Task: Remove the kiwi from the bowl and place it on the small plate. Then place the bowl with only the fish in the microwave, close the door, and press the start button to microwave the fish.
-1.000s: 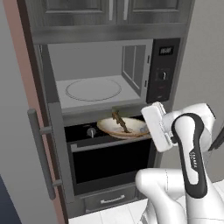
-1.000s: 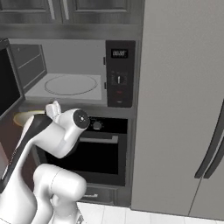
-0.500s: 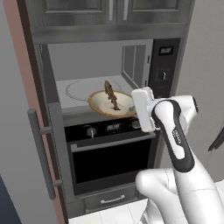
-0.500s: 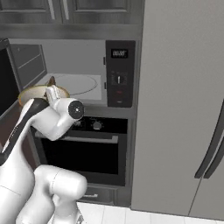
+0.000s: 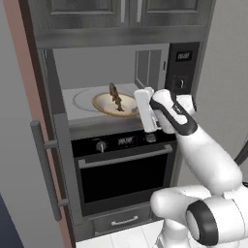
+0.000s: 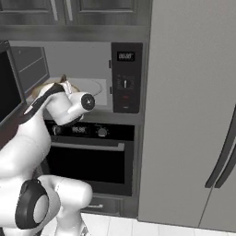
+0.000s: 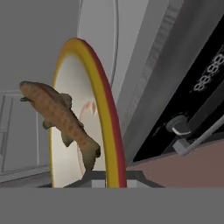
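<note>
The bowl, cream inside with a golden rim, sits level just inside the mouth of the open microwave, over its glass turntable. The brown fish lies in it. My gripper is shut on the bowl's near right rim. In the hand view the rim runs up from between my fingertips, with the fish to its left. The door hangs wide open at the left, its bar handle facing out. I cannot tell whether the bowl touches the turntable. The kiwi and the small plate are out of view.
The black control strip with its display stands right of the chamber, close to my forearm. A black oven with knobs and a horizontal bar sits directly below. Cabinets hang above, and a tall grey fridge is on the right.
My arm has lifted the bowl with the fish from in front of the oven's knob panel, up and forward into the microwave opening. The grip has stayed shut.
</note>
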